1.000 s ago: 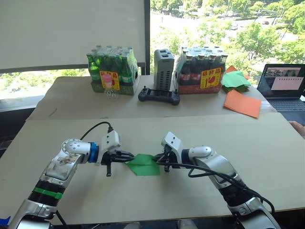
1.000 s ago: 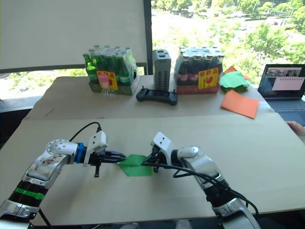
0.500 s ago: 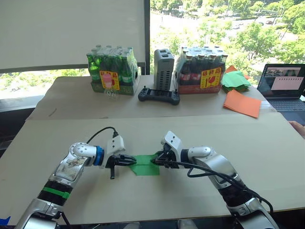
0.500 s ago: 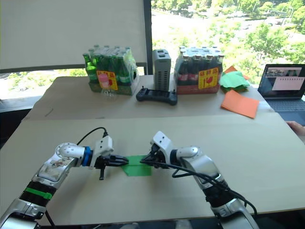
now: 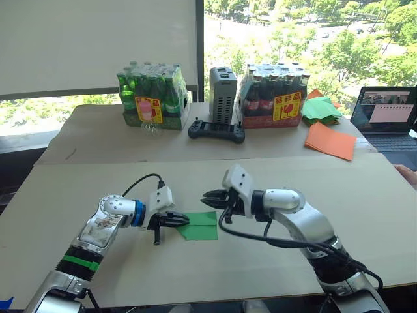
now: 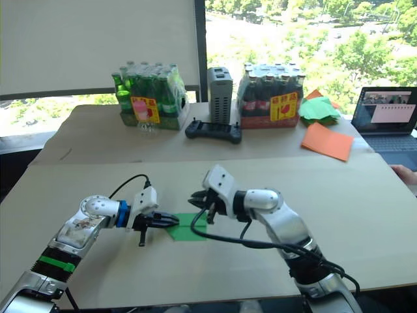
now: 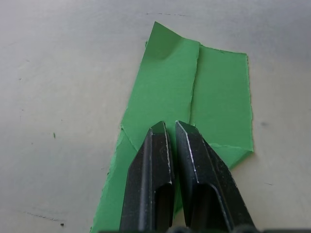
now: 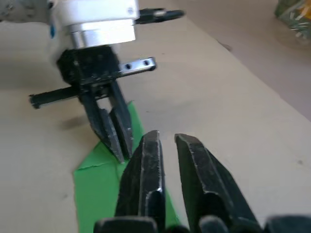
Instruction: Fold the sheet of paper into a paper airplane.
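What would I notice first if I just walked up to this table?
The bright green paper lying flat in the middle of the table, with the left gripper pressed on its edge and the right gripper raised just above it. Behind them stand two packs of bottles, and an orange sheet lies far right.

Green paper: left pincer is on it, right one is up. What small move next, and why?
Probably lower the right pincer back onto the sheet of paper. It hangs above the far edge, while the left pincer, nearly closed, pins the near end flat on the table, leaving a flap raised.
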Controlling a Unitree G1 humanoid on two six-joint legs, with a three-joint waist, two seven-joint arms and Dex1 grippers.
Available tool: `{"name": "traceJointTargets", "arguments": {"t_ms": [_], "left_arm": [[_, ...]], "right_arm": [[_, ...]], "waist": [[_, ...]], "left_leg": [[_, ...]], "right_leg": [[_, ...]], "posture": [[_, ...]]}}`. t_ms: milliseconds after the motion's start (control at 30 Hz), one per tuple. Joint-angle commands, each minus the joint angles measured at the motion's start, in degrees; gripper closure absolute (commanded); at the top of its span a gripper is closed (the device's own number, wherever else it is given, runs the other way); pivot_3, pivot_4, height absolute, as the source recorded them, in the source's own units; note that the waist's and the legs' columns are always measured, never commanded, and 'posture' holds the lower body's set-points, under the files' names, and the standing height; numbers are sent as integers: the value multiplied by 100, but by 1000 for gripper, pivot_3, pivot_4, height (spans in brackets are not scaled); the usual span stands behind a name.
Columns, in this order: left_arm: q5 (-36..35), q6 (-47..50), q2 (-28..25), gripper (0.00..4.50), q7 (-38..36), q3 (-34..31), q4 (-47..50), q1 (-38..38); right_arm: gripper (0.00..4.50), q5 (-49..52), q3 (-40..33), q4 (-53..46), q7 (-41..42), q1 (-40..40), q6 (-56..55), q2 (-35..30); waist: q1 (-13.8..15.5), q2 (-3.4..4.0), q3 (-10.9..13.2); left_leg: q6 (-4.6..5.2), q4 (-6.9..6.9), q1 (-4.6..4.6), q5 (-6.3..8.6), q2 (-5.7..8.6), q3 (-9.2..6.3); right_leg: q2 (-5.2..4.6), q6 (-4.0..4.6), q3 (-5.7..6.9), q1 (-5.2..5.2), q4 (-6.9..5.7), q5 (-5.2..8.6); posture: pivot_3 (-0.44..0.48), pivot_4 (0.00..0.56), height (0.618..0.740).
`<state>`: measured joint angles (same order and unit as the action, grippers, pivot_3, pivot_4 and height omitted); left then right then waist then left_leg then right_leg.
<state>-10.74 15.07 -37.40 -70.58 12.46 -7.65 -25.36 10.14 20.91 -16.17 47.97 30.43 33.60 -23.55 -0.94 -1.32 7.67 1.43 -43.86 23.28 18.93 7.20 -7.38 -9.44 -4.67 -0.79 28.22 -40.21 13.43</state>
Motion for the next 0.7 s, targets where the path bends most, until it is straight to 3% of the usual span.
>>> {"name": "traceJointTargets", "arguments": {"t_ms": [33, 233, 700], "left_arm": [[97, -44, 8, 4194, 11, 53, -75, -72], [112, -28, -26, 4194, 26, 22, 24, -12], [341, -184, -141, 4194, 148, 104, 119, 203]], "right_arm": [[4492, -352, 401, 219, 92, 74, -504, -23], [4492, -801, 886, 1028, 283, 184, -957, 27], [4492, -1092, 909, 1589, 367, 251, -1052, 98]], "waist": [[4, 0, 0], [4, 0, 0], [-3, 1, -1]], "left_leg": [[0, -1, 0, 0, 0, 0], [0, -2, 0, 0, 1, 0], [0, 0, -6, 0, 0, 0]], "right_leg": [[0, 0, 0, -1, 0, 0], [0, 0, 0, 0, -1, 0], [2, 0, 0, -2, -1, 0]], "posture": [[0, 150, 675], [0, 150, 675], [0, 150, 675]]}}
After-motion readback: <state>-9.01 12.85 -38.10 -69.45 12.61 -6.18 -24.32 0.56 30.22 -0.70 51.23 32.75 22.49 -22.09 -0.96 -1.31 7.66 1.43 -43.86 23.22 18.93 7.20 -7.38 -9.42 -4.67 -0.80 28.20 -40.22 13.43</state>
